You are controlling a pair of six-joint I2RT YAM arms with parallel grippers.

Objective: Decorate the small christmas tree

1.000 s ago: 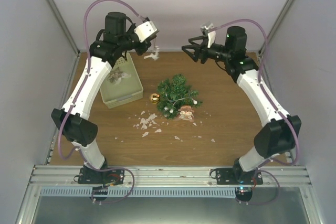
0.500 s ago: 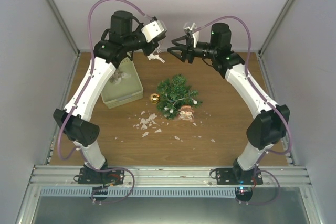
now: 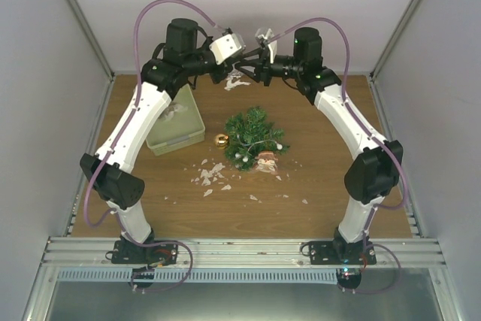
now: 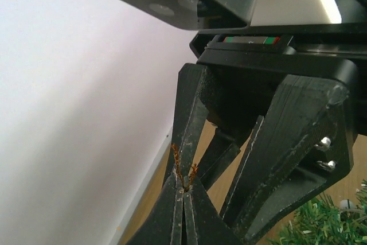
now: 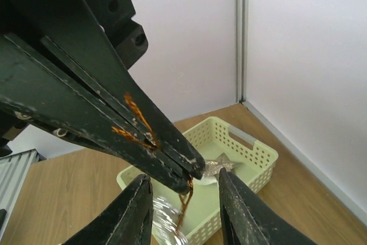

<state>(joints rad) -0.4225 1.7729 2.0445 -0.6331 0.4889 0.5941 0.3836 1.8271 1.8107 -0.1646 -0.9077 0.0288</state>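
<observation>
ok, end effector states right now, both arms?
Left end effector: closed on an ornament's orange string.
Right end effector: open, fingers either side of that string.

Both arms raised, tips meeting; left pincer (image 4: 183,193) clamped, right pincer (image 5: 183,179) spread.

Two arms, the left arm (image 3: 139,122) and the right arm (image 3: 349,122), each end in one gripper: the left gripper (image 4: 183,193), the right gripper (image 5: 183,176). The bench holds one small christmas tree (image 3: 254,134), one pale basket (image 3: 180,140), one gold bauble (image 3: 221,140), one figure ornament (image 3: 265,160) and more than ten white scraps (image 3: 210,174). One white ornament (image 3: 237,82) hangs on one orange thread (image 5: 135,121).
</observation>
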